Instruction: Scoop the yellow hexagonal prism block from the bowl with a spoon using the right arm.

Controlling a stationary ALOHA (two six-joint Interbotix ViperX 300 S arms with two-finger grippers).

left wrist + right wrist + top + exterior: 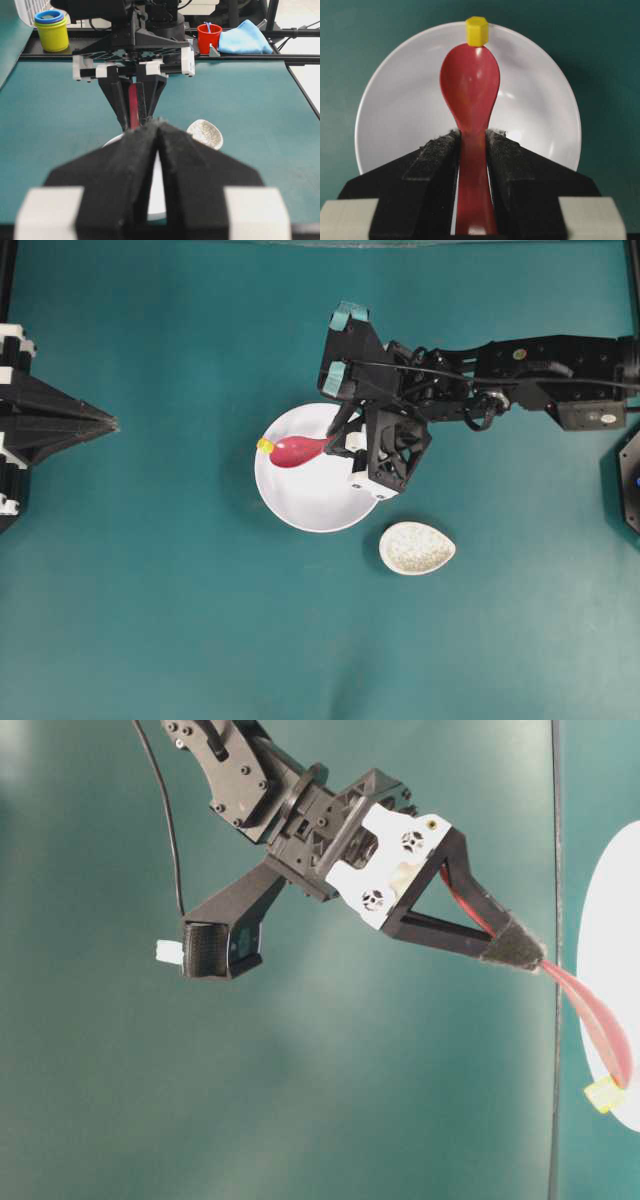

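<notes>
Yellow block (pixel 476 31) at spoon (pixel 470 85) tip

text: none legible | labels: none legible | numbers: none legible

Teal table (pixel 150 590) carries white bowl (pixel 310 505), speckled dish (pixel 417 547).

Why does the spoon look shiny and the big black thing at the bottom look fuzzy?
In the right wrist view, the room lights leave pale glare streaks on the glossy spoon and bright spots on the bowl. In the left wrist view, the left pincer sits so close to the lens that it blurs, while the table behind stays sharp.
</notes>
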